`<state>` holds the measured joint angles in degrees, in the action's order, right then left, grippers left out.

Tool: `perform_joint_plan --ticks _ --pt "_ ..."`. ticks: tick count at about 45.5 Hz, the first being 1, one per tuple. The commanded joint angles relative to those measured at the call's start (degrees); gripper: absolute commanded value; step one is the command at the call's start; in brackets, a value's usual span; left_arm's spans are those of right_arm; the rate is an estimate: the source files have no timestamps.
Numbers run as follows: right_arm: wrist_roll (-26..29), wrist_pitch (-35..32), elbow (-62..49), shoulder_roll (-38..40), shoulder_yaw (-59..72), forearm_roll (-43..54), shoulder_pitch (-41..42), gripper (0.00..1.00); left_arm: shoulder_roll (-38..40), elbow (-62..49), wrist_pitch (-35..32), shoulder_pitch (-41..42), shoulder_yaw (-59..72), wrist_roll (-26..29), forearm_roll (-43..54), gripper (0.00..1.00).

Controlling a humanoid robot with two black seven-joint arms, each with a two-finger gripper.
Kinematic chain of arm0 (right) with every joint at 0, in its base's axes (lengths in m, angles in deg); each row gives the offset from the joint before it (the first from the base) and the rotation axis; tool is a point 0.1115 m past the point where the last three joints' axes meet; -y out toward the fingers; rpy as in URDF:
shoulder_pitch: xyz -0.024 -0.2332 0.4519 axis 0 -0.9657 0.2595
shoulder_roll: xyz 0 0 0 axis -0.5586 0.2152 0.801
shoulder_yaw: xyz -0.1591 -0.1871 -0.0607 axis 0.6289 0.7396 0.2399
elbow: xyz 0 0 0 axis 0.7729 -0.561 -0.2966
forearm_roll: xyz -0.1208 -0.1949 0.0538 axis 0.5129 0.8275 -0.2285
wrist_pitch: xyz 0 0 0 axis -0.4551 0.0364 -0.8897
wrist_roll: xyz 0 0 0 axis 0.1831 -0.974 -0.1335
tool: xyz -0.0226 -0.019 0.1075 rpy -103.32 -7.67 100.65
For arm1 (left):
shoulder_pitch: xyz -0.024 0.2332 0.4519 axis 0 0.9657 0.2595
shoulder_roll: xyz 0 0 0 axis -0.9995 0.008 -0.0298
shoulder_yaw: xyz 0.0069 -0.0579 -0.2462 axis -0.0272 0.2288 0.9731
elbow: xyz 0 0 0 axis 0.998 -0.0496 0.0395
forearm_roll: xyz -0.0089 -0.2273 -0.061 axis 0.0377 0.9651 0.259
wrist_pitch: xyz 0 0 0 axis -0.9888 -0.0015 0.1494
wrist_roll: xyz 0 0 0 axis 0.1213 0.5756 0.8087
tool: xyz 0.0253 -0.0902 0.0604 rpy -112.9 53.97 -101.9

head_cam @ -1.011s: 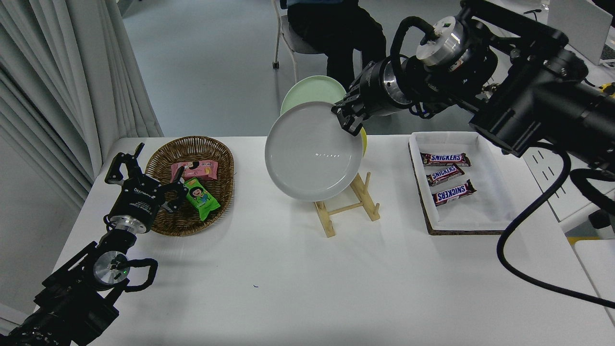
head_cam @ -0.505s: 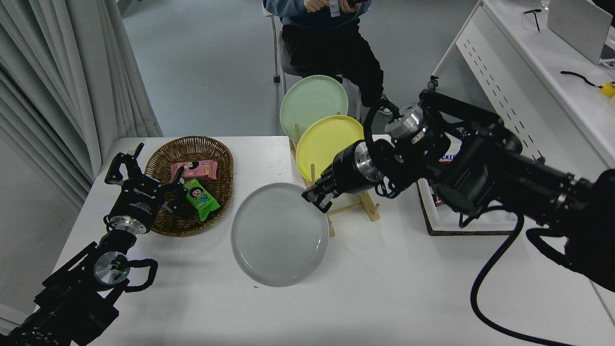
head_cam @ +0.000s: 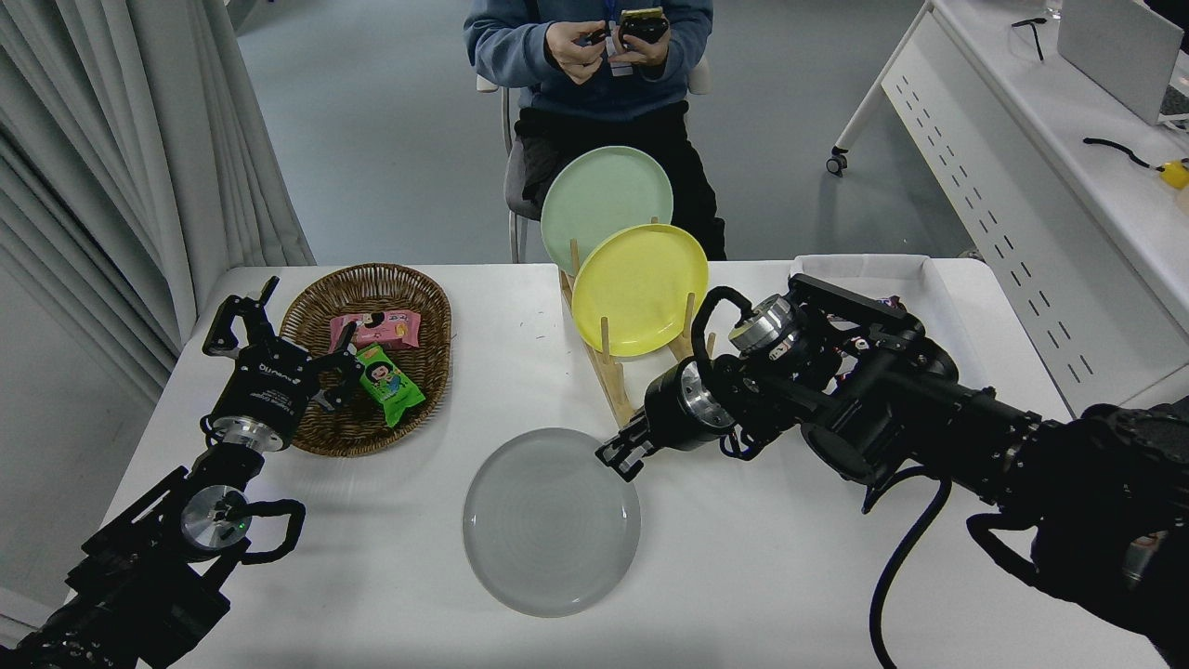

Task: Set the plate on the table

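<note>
Plate [head_cam: 551,520] over surface [head_cam: 762,576], front centre, near rack [head_cam: 618,386]; placement looks nearly done. Right gripper [head_cam: 620,455] at plate's far-right rim, low angle suits laying it down. Whether its fingers pinch rim or have let go: cannot tell, dark and foreshortened. Left gripper [head_cam: 279,348] parked beside basket [head_cam: 372,358], fingers spread. Tray [head_cam: 864,269] mostly hidden behind right arm.

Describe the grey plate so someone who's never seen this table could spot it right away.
On the white table, look at the near middle, in front of the wooden rack. The plate is there, at the right pincer. It is plain light grey, while the yellow plate and green plate stand upright.
</note>
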<state>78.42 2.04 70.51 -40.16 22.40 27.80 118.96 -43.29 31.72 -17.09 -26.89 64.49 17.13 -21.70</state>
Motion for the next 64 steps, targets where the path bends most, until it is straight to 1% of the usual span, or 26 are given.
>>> perform_joint_plan --ticks 1,26,64 --pt "0.0 0.0 -1.6 -0.5 0.4 0.4 -1.9 0.00 0.0 0.0 0.0 0.0 -0.1 0.0 0.0 1.00" --pt "0.0 0.0 -3.6 -0.5 0.4 1.4 -3.8 0.00 0.0 0.0 0.0 0.0 0.0 0.0 0.0 1.00" --pt "0.0 0.0 -3.7 -0.5 0.4 2.0 -5.1 0.00 0.0 0.0 0.0 0.0 0.0 0.0 0.0 1.00"
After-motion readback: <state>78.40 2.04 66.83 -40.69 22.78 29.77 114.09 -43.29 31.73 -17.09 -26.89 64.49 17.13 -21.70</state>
